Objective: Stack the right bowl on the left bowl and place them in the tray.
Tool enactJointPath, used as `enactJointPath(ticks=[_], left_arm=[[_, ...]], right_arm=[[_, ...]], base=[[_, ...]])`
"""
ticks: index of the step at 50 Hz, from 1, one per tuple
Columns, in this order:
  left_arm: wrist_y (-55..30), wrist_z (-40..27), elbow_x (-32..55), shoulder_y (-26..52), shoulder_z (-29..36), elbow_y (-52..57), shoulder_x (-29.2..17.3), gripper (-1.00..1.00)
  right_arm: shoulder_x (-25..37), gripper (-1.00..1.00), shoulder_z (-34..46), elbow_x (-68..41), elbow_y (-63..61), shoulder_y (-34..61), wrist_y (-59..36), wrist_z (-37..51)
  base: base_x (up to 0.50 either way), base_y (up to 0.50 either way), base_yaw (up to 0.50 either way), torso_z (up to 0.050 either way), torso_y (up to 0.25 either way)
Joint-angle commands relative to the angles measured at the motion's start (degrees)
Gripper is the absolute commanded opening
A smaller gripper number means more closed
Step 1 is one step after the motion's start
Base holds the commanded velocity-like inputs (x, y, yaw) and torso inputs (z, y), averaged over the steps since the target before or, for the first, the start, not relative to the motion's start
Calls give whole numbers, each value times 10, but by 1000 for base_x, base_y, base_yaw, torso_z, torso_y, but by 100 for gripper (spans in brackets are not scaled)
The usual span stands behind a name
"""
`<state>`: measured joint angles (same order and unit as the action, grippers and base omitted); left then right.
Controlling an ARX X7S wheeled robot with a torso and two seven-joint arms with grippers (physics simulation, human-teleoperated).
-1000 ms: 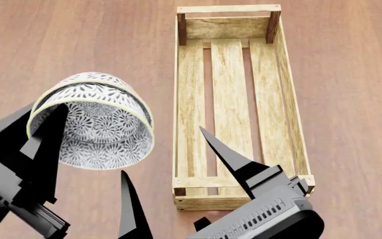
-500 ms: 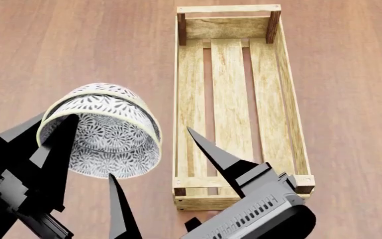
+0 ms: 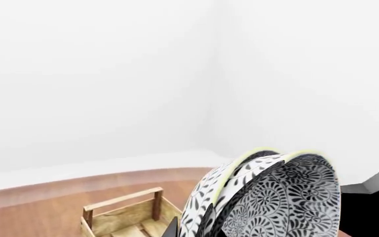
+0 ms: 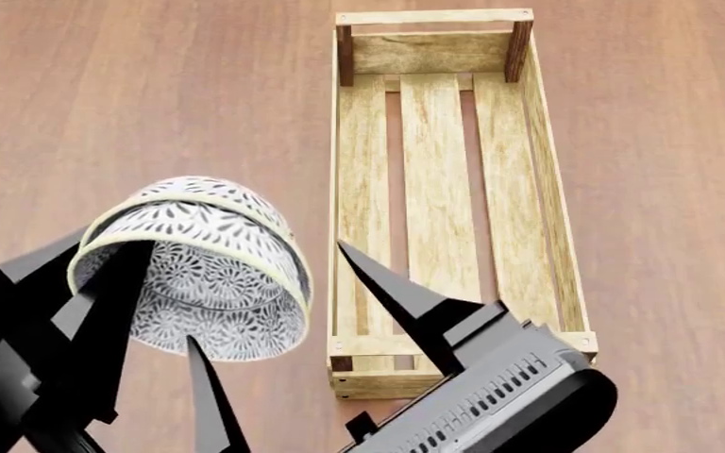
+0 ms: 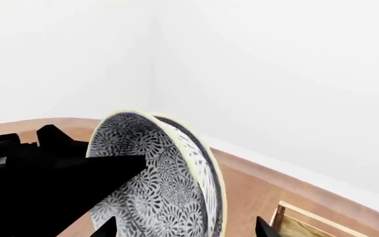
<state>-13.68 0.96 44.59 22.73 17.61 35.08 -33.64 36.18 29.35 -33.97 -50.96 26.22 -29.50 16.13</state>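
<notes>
1. Stacked bowls (image 4: 199, 269): two patterned black-and-white bowls with pale yellow rims, nested one in the other; tilted, held off the desk (image 4: 148, 104), just left of the tray's near end.
2. Left tool (image 4: 92, 311): black fingers closed on the rim of the stacked bowls; one finger lies inside the inner bowl.
3. Right tool (image 4: 287, 330): fingers spread wide, holding nothing; one tip over the tray's near end, the other below the bowls.
4. Tray (image 4: 445, 189): long pale wooden crate with three bottom slats; rests on the brown desk; nothing in it.
</notes>
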Motion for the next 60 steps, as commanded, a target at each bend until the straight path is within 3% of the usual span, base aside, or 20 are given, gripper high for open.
enactJointPath(ticks=[1, 28, 29, 54, 55, 60], left_arm=[[21, 40, 12, 1, -25, -6, 5, -100], [31, 36, 63, -7, -55, 39, -20, -100], [31, 36, 62, -7, -55, 37, -20, -100], [44, 28, 39, -17, -55, 8, -8, -100], [46, 28, 40, -20, -56, 6, -7, 100], [49, 27, 32, -26, -56, 5, -8, 100]], right_arm=[[-8, 100, -27, -21, 24, 3, 32, -28], [-7, 100, -28, -7, 48, -17, 55, -25], [-7, -100, -29, -7, 47, -17, 54, -23], [-11, -100, -25, -11, 51, -10, 54, -21], [-12, -100, -25, -14, 50, -8, 51, -20], [-15, -100, -22, -15, 51, -3, 49, -20]], base=[[0, 0, 0, 0, 0], [0, 0, 0, 0, 1], [0, 0, 0, 0, 0], [0, 0, 0, 0, 0], [0, 0, 0, 0, 0], [0, 0, 0, 0, 2]])
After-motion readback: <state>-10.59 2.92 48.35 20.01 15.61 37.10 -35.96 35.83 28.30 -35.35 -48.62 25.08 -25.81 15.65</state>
